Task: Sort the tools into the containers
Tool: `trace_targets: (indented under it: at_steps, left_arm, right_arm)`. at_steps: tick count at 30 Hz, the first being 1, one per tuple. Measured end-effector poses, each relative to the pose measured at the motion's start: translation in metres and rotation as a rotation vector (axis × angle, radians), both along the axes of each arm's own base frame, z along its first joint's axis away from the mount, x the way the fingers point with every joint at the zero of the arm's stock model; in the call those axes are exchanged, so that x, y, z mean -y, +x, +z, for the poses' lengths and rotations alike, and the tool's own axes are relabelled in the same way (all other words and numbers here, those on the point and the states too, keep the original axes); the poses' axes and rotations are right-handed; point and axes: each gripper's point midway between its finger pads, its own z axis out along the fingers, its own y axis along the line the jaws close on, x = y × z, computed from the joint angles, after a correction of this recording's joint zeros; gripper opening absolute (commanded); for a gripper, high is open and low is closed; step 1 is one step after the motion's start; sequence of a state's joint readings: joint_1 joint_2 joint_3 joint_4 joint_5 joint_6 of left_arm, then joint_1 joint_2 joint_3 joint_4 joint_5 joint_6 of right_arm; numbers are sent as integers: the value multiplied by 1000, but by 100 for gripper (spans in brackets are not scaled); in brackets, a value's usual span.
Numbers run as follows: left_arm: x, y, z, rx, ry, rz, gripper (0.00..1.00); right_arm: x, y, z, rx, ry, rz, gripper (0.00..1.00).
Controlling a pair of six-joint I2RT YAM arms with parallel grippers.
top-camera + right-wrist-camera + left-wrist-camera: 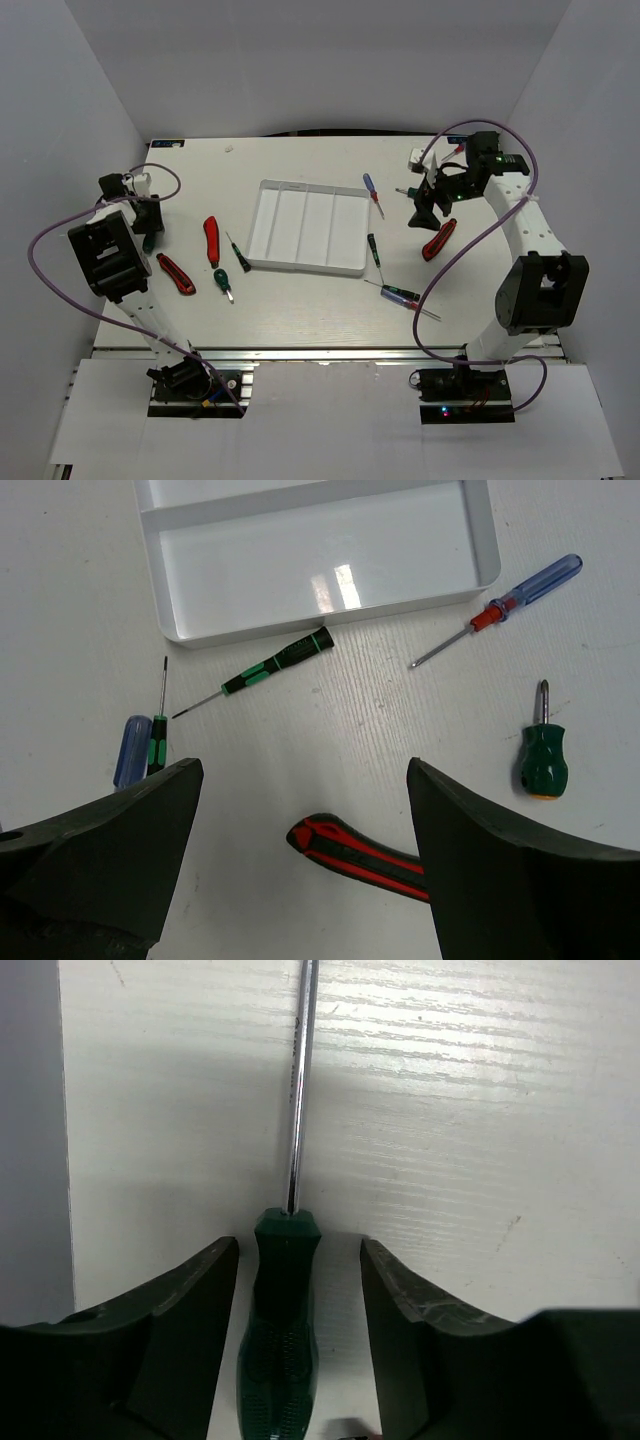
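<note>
The left gripper [300,1243] stands open only a little wider than the handle of a green screwdriver [280,1320]. One finger sits on each side with a thin strip of table [480,1110] showing between, so it has hold of nothing. The screwdriver lies flat, shaft pointing away from the wrist. This is close to the table's left edge: the grey wall [30,1130] runs just beside one finger, while the other side is open.

The right gripper [305,770] is spread wide and holds nothing. It hangs over the table right of the tray [305,267], with the end of a red-and-black tool [345,848] low between its fingers. Bare surface lies around that end.

Every tool in view lies outside the tray. A green-and-black precision driver [280,662] is just beside its wall. A blue-handled screwdriver [530,585] and a stubby green screwdriver [543,762] lie near its corner. Left of the tray are a red-handled tool [211,240], a thin dark driver [238,253], a small green screwdriver [221,282] and a second red-and-black tool [176,273].

The green screwdriver's tip and butt are cut off in the left wrist view, and from above the arm nearly covers it. One right finger hides the rest of the red-and-black tool. The other covers part of a blue handle [128,752] and a thin driver [158,725].
</note>
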State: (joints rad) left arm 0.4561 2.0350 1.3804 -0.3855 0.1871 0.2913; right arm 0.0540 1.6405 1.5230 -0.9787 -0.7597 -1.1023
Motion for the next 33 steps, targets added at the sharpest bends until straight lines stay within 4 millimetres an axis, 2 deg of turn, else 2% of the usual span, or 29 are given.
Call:
trace_targets:
  at_steps: [5,9,11,12,14,15,23,27,30,33]
  left_arm:
    - [0,-1,-1,0,-18,50,51]
    - [-1,-1,-2,1,-35,93,37]
    - [-2,0,-1,3,-50,116,33]
    - [-1,0,-1,2,-61,125,22]
    - [1,1,-1,4,-84,139,10]
    - [2,3,0,6,-98,142,1]
    - [33,6,5,8,-275,154,0]
    - [56,0,8,-14,-363,159,0]
    - [87,-10,14,-39,-415,134,0]
    - [127,-12,32,-32,-443,69,0]
  right_arm:
    - [1,-6,1,15,10,-1,89]
    - [4,-8,2,31,20,-10,89]
    - [6,-10,1,36,27,-14,89]
    - [7,-11,0,39,28,-17,89]
    - [8,-15,-1,41,33,-21,89]
    - [8,-17,-2,41,36,-22,90]
    - [5,-30,-5,59,72,-28,89]
    - [2,-30,-5,66,96,-40,89]
    - [0,-29,-4,71,113,-44,90]
    - [-2,-28,-5,69,128,-46,89]
